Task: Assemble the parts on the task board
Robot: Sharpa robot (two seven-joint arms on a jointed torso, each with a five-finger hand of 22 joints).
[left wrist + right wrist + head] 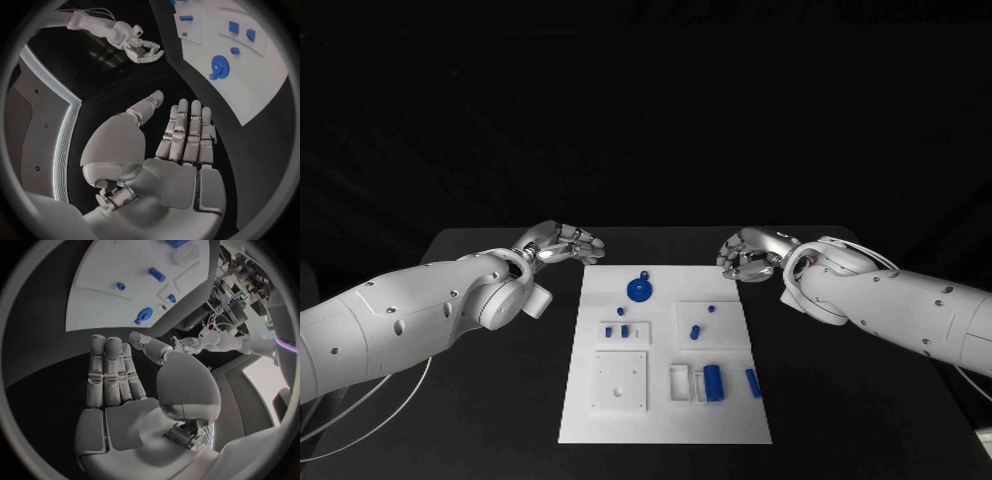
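In the middle of the head frame lies the board [665, 400], a white plate on the black table [488, 400], w/ blue parts spread over it: a round disc [638, 291] w/ a small tab near the top edge, a tiny peg [711, 309] below and left of it, two short pegs [617, 331] in a small raised tile at centre-left, another peg [695, 329] centre-right, a long cylinder [713, 382] standing by a slotted white holder lower right, and a bar [753, 382] just beside it near the right edge. A plain white square tile w/ holes sits lower left, no part in it.

Left hand [563, 245] hovers at upper left of the board, off its corner, above the table; right hand [750, 256] mirrors it at upper right. Both are apart from every part. In the wrist views each palm is flat w/ fingers straight and side by side, thumb out, nothing held: both released.

Judgement: this looks like a ready pose, hands parked clear of the board so the head camera sees all parts unblocked. Parts look loose or only partly seated, so assembly seems barely begun. Next move prob. a reach to one of the nearer top parts; small pegs will need a fine pinch & could roll
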